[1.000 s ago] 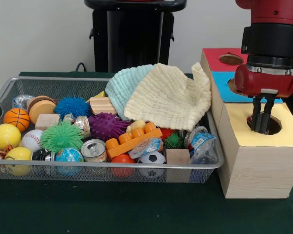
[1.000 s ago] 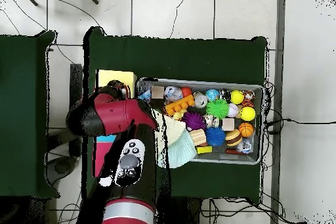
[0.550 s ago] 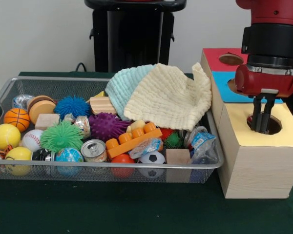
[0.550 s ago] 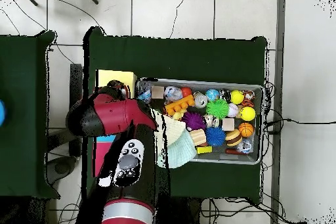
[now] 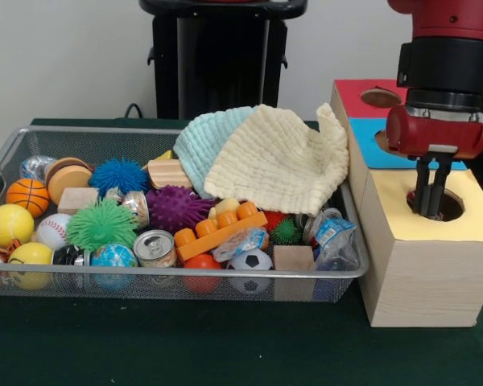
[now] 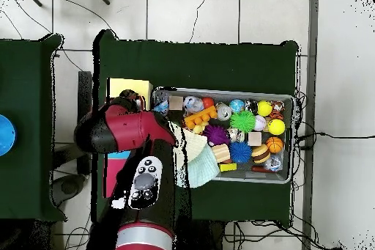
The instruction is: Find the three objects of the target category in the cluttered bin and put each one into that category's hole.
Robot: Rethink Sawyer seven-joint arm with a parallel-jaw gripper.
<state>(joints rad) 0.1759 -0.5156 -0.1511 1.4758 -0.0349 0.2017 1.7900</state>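
Hovering claw (image 5: 431, 211) at yellow hole (image 5: 439, 205), fingers close together, small red object held

The gripper (image 5: 431, 211) hung with its fingers close together, tips inside the hole (image 5: 439, 206) in the yellow top of the wooden box (image 5: 423, 257). Beside the box, a wire bin (image 5: 169, 277) held balls, a can (image 5: 154, 248) and two cloths (image 5: 266, 157).

Plain pale wall (image 5: 64, 56) upper left, green-covered table (image 5: 185, 346) below, white tiled floor (image 6: 340, 78) all round
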